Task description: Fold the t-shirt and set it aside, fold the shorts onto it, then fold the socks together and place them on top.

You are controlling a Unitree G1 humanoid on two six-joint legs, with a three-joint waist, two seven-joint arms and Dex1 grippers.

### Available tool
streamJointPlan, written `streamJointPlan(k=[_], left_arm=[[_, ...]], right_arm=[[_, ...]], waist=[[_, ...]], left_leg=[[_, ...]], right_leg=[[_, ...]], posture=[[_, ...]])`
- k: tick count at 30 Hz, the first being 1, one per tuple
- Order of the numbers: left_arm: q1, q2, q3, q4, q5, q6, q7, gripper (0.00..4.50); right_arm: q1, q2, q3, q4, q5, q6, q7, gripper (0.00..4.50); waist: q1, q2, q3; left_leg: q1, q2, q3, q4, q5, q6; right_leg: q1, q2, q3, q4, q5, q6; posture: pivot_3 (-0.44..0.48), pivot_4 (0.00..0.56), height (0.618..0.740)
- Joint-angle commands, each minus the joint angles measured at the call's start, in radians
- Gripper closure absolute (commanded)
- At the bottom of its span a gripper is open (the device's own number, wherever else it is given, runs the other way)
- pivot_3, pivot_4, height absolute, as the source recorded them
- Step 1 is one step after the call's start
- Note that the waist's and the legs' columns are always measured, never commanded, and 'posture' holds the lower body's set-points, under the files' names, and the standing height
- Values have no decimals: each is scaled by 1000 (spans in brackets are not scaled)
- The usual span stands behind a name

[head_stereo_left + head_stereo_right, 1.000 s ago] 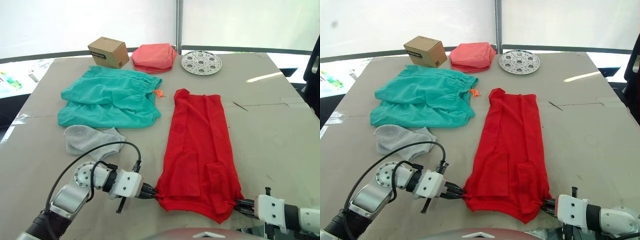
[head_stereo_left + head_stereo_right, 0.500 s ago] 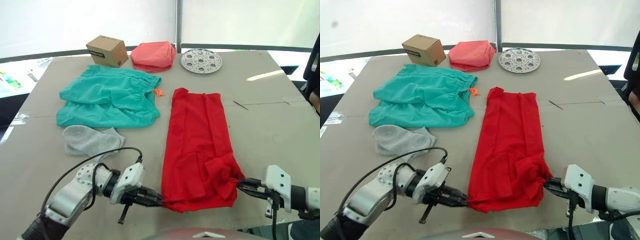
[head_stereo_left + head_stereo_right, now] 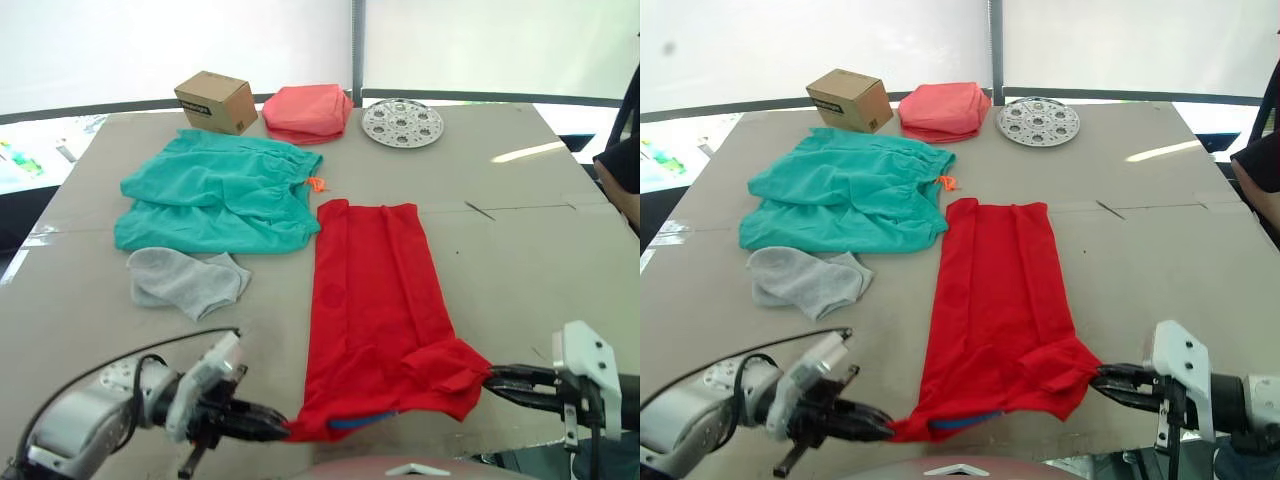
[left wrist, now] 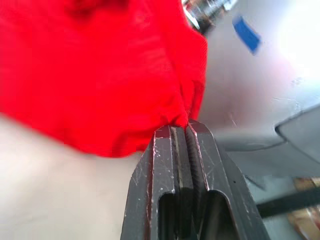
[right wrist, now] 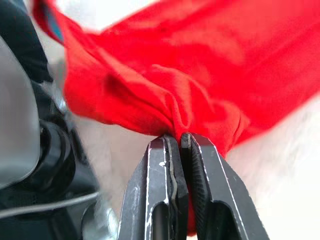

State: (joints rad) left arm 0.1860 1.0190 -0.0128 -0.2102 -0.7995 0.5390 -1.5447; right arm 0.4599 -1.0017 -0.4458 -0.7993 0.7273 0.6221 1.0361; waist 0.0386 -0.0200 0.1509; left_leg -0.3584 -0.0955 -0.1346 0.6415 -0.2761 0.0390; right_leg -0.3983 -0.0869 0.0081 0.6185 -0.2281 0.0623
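The red t-shirt lies as a long narrow strip down the middle of the table, its near end lifted off the front edge. My left gripper is shut on the near left corner, and my right gripper is shut on the near right corner. The pinch shows close up in the left wrist view and the right wrist view. The teal shorts lie spread at the left. Grey socks rest just in front of them.
At the back stand a cardboard box, a folded coral-pink cloth and a round perforated metal plate. A person's dark sleeve shows at the right edge. Bare tabletop lies right of the shirt.
Both grippers have drawn back toward the table's near edge, dragging the t-shirt with them. Its far end has slid nearer and leftward, and the near corners have spread apart.
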Motion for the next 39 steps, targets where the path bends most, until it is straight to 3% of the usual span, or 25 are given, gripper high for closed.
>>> streamJointPlan(k=[1,4,7,12,16,22,28,32,35,39], left_arm=[[-331,-10,11,263,6,105,-36,4403],[-621,-76,-67,442,65,196,-56,4403],[-810,-142,-150,539,150,221,-63,4403],[-1052,-264,-203,752,294,153,-23,4403],[-1174,-314,-189,909,387,71,19,4403],[-1286,-334,-159,1062,456,42,27,4403],[-1392,-340,-26,1204,397,163,-13,4403],[-1381,-372,-25,1277,488,56,115,4403],[-1377,-423,-23,1363,559,-11,318,4403],[-1379,-457,-1,1388,573,-40,331,4403]], right_arm=[[-363,-93,191,164,-34,79,-20,4498],[-685,-86,411,333,-108,124,36,4498],[-907,-29,557,490,-148,154,109,4498],[-1190,91,717,827,-273,158,182,4498],[-1351,187,741,1042,-318,190,197,4498],[-1497,274,747,1286,-381,194,232,4498],[-1616,317,714,1462,-373,201,374,4498],[-1673,406,699,1656,-445,112,278,4498],[-1704,496,659,1846,-504,6,98,4498],[-1709,545,613,1955,-533,-65,20,4498]], waist=[[1,2,2],[0,-3,2],[-9,-5,1],[-28,-11,-1],[-38,-11,-1],[-50,-10,-1],[-55,-9,0],[-60,-9,-2],[-60,-9,-2],[-58,-9,-2]], left_leg=[[-1,0,0,1,0,0],[-8,0,-2,6,3,-2],[-4,-2,0,6,5,0],[-18,-4,-2,9,6,0],[-23,-5,-1,10,6,-1],[-23,-5,-2,11,7,-3],[-25,-5,-1,12,8,-3],[-21,-5,1,12,8,-3],[-21,-5,1,13,9,-5],[-22,-6,1,13,11,-7]], right_leg=[[0,0,-3,0,0,0],[-2,1,-14,-3,4,1],[2,1,-12,-5,11,2],[-6,0,-13,-11,13,3],[-11,-1,-13,-10,14,3],[-13,0,-13,-7,17,2],[-15,1,-12,-4,18,3],[-15,0,-11,-1,18,3],[-15,0,-11,3,18,3],[-18,-1,-10,7,19,2]], posture=[[0,150,740],[0,150,740],[0,150,740],[0,150,740],[0,150,740],[0,150,740],[0,150,740],[0,150,740],[0,150,740],[0,150,740]])
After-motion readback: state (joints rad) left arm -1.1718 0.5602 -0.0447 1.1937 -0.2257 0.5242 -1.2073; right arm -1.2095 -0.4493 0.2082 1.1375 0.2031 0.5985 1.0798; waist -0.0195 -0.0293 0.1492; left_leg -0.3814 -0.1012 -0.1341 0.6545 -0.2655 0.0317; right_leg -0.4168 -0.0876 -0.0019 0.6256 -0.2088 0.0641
